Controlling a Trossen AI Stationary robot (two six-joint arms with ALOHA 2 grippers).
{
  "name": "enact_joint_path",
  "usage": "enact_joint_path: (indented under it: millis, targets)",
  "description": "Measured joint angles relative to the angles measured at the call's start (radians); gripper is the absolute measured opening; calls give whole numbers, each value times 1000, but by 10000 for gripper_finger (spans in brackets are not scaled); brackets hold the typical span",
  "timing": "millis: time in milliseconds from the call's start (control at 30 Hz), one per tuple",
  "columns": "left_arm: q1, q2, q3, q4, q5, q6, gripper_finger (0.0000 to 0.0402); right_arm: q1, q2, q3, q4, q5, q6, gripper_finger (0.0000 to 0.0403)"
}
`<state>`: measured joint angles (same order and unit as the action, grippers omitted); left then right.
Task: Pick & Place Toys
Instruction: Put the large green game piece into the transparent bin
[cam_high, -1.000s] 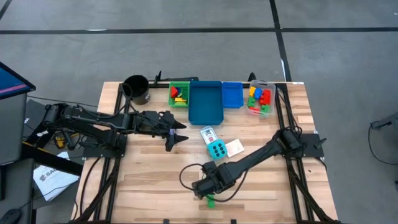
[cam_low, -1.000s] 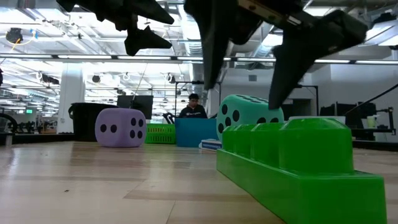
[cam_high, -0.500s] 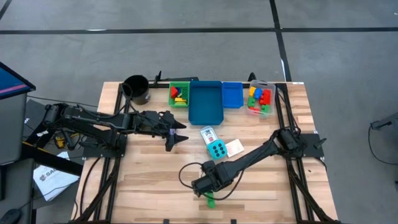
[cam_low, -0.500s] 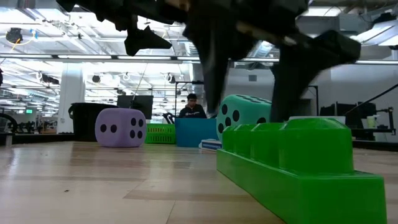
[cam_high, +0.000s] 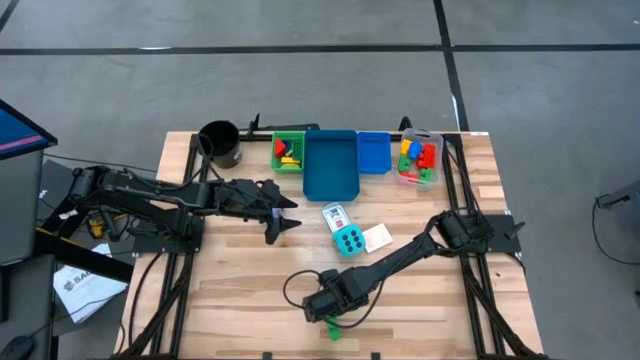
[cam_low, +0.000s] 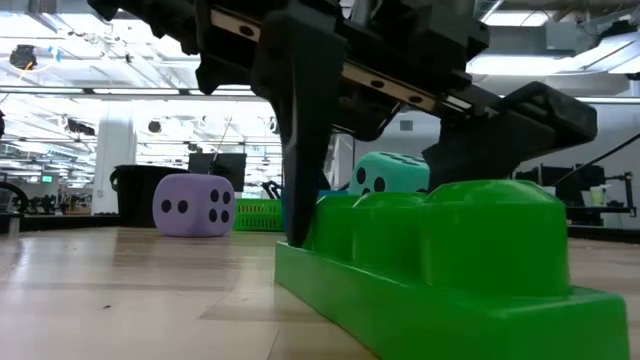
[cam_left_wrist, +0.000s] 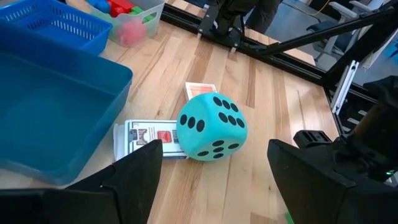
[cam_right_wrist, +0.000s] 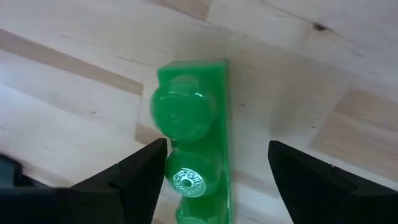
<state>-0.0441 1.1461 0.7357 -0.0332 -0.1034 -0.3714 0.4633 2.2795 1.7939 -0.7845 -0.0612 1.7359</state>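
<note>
Right gripper is hovering open, straddling the green brick at the near edge; next, closing and lifting. Left gripper is waiting open, mid-table.

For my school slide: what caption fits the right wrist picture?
Right gripper open, a finger on each side of the green brick lying on the wooden table.

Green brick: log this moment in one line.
right gripper: open, straddling green brick on table, not gripped | left gripper: open, idle near blue bin
</note>
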Motion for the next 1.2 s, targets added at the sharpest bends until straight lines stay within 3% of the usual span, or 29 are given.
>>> enact_joint_path:
  millis: [167,600,1200]
  targets:
    - [0,0,0,3,0,0,285,0,0,0,5,-14,-18,253]
    - [0,0,0,-4,0,0,285,0,-5,2,43,-20,-115,114]
    - [0,0,1,-4,0,0,285,0,-30,-1,34,-21,-189,111]
